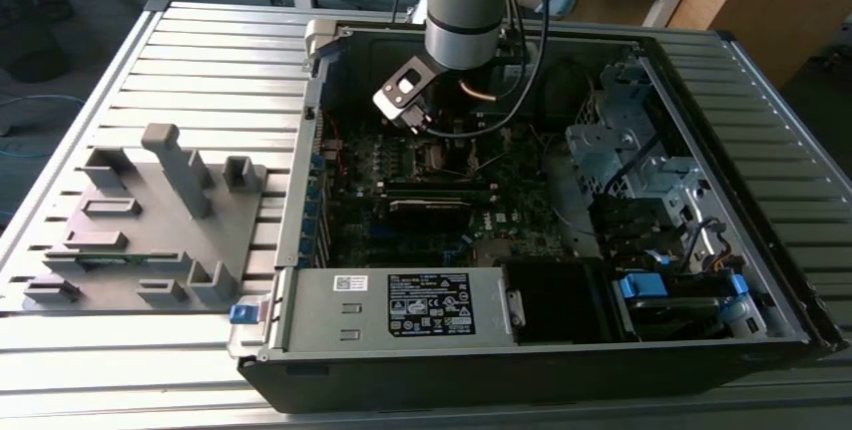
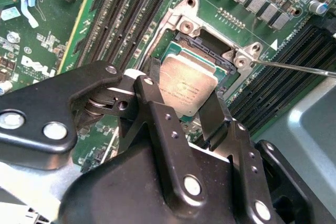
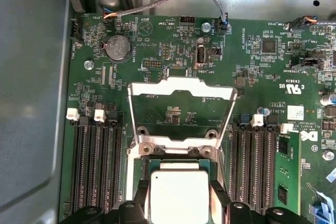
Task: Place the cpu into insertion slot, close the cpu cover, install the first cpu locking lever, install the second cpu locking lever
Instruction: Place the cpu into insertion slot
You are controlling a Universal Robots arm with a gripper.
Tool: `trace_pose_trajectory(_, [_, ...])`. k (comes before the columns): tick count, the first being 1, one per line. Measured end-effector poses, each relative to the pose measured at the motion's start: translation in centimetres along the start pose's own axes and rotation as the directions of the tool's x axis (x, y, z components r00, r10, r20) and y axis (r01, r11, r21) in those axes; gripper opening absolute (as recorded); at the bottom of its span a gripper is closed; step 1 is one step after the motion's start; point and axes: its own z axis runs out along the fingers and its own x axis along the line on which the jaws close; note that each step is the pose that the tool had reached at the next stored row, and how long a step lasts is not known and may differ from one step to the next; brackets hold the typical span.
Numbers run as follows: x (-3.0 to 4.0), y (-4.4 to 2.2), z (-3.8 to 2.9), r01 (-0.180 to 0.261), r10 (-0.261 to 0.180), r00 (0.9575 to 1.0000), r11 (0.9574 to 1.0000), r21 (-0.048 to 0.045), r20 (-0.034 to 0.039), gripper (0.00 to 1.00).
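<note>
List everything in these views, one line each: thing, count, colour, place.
black open computer case: one, black, on the slatted metal table.
green motherboard: one, green, inside the case.
black square insertion slot: one, black, on the motherboard.
silver metal-frame cpu cover: one, silver, raised open beside the slot.
silver-grey square cpu: one, silver-grey, over the slot.
grey labelled power-supply box: one, grey, inside the case.
grey pegged fixture: one, grey, on the table, exterior view's left of the case.
black gripper: one, black, shut on the cpu.

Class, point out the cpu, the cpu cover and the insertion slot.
cpu (image 3: 178,195): first wrist view, metal top.
cpu cover (image 3: 184,86): first wrist view, frame's outer bar.
insertion slot (image 2: 207,45): second wrist view, black rim.
</note>
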Motion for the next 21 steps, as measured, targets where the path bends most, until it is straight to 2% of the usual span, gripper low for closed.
trace_pose_trajectory(13, [0.01, -0.02, 0.18, 0.0, 0.0, 1.0, 1.0, 0.0, 0.0, 0.54])
trace_pose_trajectory(21, [0.36, -0.02, 0.18, 0.0, 0.0, 1.0, 1.0, 0.0, 0.0, 0.54])
